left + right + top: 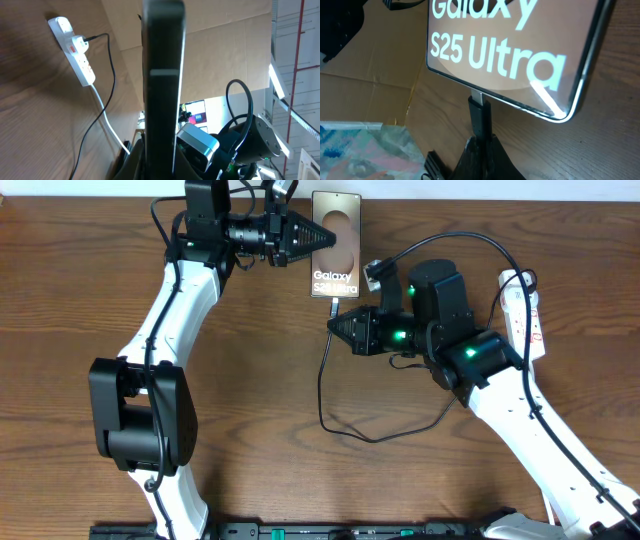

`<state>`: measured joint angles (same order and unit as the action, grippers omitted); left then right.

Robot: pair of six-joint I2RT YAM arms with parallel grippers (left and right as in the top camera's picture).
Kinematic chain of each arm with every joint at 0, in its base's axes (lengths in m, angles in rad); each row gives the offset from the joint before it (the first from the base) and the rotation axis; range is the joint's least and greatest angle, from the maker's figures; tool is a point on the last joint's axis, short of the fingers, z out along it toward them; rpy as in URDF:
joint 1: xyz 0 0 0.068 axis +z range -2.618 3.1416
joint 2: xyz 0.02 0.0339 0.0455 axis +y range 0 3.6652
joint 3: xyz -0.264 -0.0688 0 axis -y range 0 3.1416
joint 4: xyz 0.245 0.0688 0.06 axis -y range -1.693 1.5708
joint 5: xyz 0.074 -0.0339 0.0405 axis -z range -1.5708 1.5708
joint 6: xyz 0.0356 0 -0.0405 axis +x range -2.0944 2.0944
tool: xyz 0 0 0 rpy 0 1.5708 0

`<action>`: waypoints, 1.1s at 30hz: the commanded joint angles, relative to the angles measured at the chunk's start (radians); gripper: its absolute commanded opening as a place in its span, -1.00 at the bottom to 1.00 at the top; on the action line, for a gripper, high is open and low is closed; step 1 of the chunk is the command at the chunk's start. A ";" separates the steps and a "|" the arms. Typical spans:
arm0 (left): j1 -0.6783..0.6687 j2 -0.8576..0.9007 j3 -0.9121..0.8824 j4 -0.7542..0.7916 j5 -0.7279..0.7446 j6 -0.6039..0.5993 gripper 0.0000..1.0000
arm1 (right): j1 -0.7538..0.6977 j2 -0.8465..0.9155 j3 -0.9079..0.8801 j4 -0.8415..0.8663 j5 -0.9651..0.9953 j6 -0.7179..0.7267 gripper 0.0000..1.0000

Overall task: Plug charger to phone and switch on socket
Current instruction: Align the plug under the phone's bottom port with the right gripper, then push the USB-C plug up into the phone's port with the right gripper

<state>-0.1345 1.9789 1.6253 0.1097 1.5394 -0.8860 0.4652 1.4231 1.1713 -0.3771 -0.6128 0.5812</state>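
Left claw (322,238) clamps bronze Galaxy phone (340,275); right claw (335,327) pinches thin black charger (480,115).

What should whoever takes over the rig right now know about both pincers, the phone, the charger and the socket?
Left pincer: shut on the phone, gripping its side edge.
Right pincer: shut on the charger at its plug tip, held against the phone's bottom port.
Socket: lies beside the right arm, with the adapter plugged into it.
Done: the plug is at the port, but bare metal shows, so full seating is uncertain.
To do: push the plug home if needed, let go, then press the red switch; its on or off state cannot be told.
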 commanded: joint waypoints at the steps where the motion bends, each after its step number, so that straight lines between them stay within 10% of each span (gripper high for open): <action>1: -0.002 -0.006 0.008 0.008 0.032 0.018 -0.86 | 0.013 0.010 0.027 0.010 0.001 0.002 -0.98; 33: -0.003 -0.006 0.008 0.008 0.032 0.037 -0.86 | -0.034 0.010 0.027 0.020 -0.051 0.009 -0.98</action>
<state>-0.1349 1.9789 1.6253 0.1097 1.5394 -0.8783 0.4477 1.4269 1.1713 -0.3679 -0.6559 0.5846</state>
